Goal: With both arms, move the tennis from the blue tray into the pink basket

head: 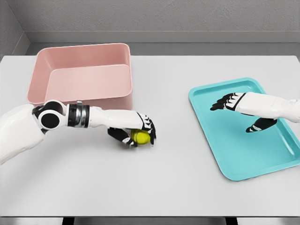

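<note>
The left arm [28,124] enters from the picture's left edge, its upper part cut off there. Just behind its forearm stands the one pink basket [119,96], open-topped, nothing showing inside it; the forearm hides part of the basket's front lower edge. The left hand [133,130] hangs over the grey table [154,187] in front of the basket's right front corner, fingers curled round the single tennis ball [139,136]. Only the ball's yellow-green front face shows; the dark fingers wrap it above and on both sides, and its seam cannot be made out. Whether the ball touches the table or is lifted just off it is not clear.

Well to the right of that hand lies the one blue tray [225,161], teal, shallow and rimmed, turned at an angle, its near right corner cut by the picture's edge. The right hand [243,110] hovers over the tray's middle, fingers spread and relaxed, holding nothing. Its arm leaves the frame at the right
</note>
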`<move>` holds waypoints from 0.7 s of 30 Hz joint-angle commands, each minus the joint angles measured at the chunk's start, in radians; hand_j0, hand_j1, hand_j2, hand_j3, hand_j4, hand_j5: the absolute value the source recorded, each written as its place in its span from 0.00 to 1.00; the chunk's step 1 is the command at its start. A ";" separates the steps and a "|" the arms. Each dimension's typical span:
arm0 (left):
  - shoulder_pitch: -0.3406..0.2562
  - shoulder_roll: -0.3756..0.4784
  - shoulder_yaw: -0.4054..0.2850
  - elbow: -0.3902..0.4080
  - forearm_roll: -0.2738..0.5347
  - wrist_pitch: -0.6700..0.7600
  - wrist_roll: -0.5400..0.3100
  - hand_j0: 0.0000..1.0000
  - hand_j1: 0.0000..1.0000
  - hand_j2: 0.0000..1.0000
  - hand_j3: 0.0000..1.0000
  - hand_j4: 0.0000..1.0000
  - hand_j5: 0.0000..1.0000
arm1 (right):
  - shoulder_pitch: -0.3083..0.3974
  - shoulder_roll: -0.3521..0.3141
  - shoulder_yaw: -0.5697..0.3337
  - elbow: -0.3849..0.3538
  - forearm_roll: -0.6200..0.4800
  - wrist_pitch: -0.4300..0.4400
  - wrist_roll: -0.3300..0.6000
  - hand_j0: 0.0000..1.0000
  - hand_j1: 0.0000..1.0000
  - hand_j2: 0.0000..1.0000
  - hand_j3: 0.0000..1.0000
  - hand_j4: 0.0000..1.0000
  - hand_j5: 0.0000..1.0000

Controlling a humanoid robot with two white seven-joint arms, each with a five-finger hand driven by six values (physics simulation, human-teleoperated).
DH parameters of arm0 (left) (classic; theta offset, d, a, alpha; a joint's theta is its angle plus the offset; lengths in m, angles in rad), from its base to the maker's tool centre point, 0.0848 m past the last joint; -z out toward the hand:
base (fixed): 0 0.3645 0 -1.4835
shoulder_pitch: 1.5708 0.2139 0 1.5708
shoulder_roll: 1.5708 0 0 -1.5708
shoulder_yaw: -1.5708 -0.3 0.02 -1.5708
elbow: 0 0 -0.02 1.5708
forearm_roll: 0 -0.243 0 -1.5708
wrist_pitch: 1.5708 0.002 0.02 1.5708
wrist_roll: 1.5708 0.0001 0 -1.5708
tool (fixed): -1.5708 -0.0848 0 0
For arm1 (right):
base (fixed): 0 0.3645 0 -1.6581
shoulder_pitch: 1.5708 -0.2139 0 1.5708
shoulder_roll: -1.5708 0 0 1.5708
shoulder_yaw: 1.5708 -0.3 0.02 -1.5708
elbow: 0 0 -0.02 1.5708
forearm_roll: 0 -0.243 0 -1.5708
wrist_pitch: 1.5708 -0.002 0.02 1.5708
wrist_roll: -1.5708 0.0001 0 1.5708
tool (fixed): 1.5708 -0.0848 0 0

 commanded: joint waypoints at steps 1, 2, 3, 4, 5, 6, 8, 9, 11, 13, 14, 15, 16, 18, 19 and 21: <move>0.000 0.001 0.003 -0.002 0.010 0.002 0.002 0.58 0.58 0.58 0.58 0.58 0.58 | -0.002 -0.001 0.000 0.000 -0.007 0.002 0.000 1.00 1.00 1.00 1.00 1.00 1.00; -0.002 0.001 0.005 -0.002 0.010 0.002 0.002 0.58 0.58 0.58 0.58 0.58 0.58 | -0.002 -0.001 0.000 0.000 -0.007 0.002 0.000 1.00 1.00 1.00 1.00 1.00 1.00; -0.005 0.001 0.006 -0.004 0.012 0.002 0.003 0.58 0.58 0.58 0.58 0.58 0.58 | -0.002 -0.001 0.000 0.000 -0.007 0.002 0.000 1.00 1.00 1.00 1.00 1.00 1.00; -0.009 0.001 0.006 -0.004 0.012 0.002 0.003 0.58 0.58 0.58 0.58 0.58 0.58 | 0.000 -0.001 0.000 0.000 -0.007 0.002 0.000 1.00 1.00 1.00 1.00 1.00 1.00; -0.011 0.001 0.008 -0.005 0.013 0.002 0.003 0.59 0.59 0.59 0.59 0.59 0.59 | 0.000 -0.001 0.000 0.000 -0.007 0.002 0.000 1.00 1.00 1.00 1.00 1.00 1.00; -0.011 0.001 0.019 -0.005 0.012 0.002 0.003 0.59 0.59 0.59 0.59 0.59 0.59 | 0.000 -0.001 0.000 0.000 -0.007 0.002 0.000 1.00 1.00 1.00 1.00 1.00 1.00; -0.012 0.001 0.037 -0.007 0.013 0.002 0.010 0.59 0.59 0.59 0.59 0.59 0.59 | -0.002 -0.001 0.000 0.000 -0.007 0.002 0.000 1.00 1.00 1.00 1.00 1.00 1.00; -0.012 0.001 0.039 -0.007 0.013 0.002 0.014 0.59 0.59 0.59 0.59 0.59 0.59 | -0.002 -0.001 0.000 0.000 -0.007 0.002 0.000 1.00 1.00 1.00 1.00 1.00 1.00; -0.023 0.002 0.040 -0.009 0.013 0.002 0.016 0.59 0.59 0.59 0.59 0.59 0.59 | -0.002 -0.001 0.000 0.000 -0.007 0.002 0.000 1.00 1.00 1.00 1.00 1.00 1.00; -0.026 0.004 0.040 -0.010 0.023 0.002 0.031 0.59 0.59 0.59 0.59 0.59 0.59 | -0.002 -0.001 0.000 0.000 -0.007 0.002 0.000 1.00 1.00 1.00 1.00 1.00 1.00; -0.035 0.004 0.040 -0.010 0.023 0.002 0.033 0.59 0.59 0.59 0.59 0.59 0.59 | -0.002 -0.001 0.000 0.000 -0.007 0.002 0.000 1.00 1.00 1.00 1.00 1.00 1.00; -0.038 0.004 0.040 -0.012 0.023 0.002 0.033 0.59 0.59 0.59 0.59 0.59 0.59 | 0.000 -0.001 0.000 0.000 -0.007 0.002 0.000 1.00 1.00 1.00 1.00 1.00 1.00; -0.044 0.004 0.040 -0.012 0.023 0.002 0.042 0.59 0.59 0.59 0.59 0.59 0.59 | 0.000 -0.001 0.000 0.000 -0.007 0.002 0.000 1.00 1.00 1.00 1.00 1.00 1.00; -0.045 0.004 0.051 -0.013 0.023 0.002 0.048 0.59 0.59 0.59 0.59 0.59 0.59 | -0.002 -0.001 0.000 0.000 -0.007 0.002 0.000 1.00 1.00 1.00 1.00 1.00 1.00; -0.044 0.005 0.060 -0.018 0.023 0.002 0.048 0.59 0.59 0.59 0.59 0.59 0.59 | 0.000 -0.001 0.000 0.000 -0.007 0.002 0.000 1.00 1.00 1.00 1.00 1.00 1.00; -0.044 0.010 0.077 -0.018 0.023 0.002 0.048 0.59 0.59 0.59 0.59 0.59 0.59 | -0.002 -0.001 0.000 0.000 -0.007 0.002 0.000 1.00 1.00 1.00 1.00 1.00 1.00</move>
